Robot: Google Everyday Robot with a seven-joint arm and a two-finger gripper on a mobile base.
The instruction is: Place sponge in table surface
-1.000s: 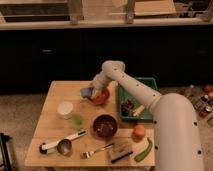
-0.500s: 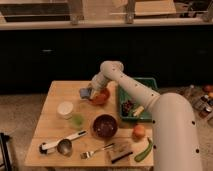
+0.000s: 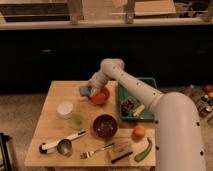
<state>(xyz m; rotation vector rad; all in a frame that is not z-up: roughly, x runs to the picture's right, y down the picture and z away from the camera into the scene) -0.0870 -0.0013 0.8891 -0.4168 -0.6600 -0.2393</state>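
While the robot's white arm (image 3: pixel 165 117) is rising from the lower right of the frame, the table surface (image 3: pixel 56 93) is filling the lower left. Along its near edge, four single items are lying in a row from left to right: one scoop (image 3: pixel 61 144), one fork (image 3: pixel 97 150), one wrapped bar (image 3: pixel 119 150) and one long green vegetable (image 3: pixel 143 150). Just behind them, one dark bowl (image 3: pixel 105 125) is sitting near the centre, with one orange fruit (image 3: pixel 138 131) to its right and one small green cup (image 3: pixel 76 121) to its left. One round white container (image 3: pixel 65 109) is standing behind the cup. Farther back, a second bowl, orange-red (image 3: pixel 100 95), is bringing the bowl count to two. One green tray (image 3: pixel 150 82) is occupying the far right corner.

The gripper (image 3: pixel 91 88) is hanging at the orange-red bowl's upper-left rim. The single blue sponge (image 3: pixel 84 91) is sitting right at its tip, just left of that bowl, with its long axis running roughly left to right across the frame. Whether the gripper is clamping the sponge cannot be told.

Bare wood is lying left of the sponge, reaching to the far-left corner and down the left edge.
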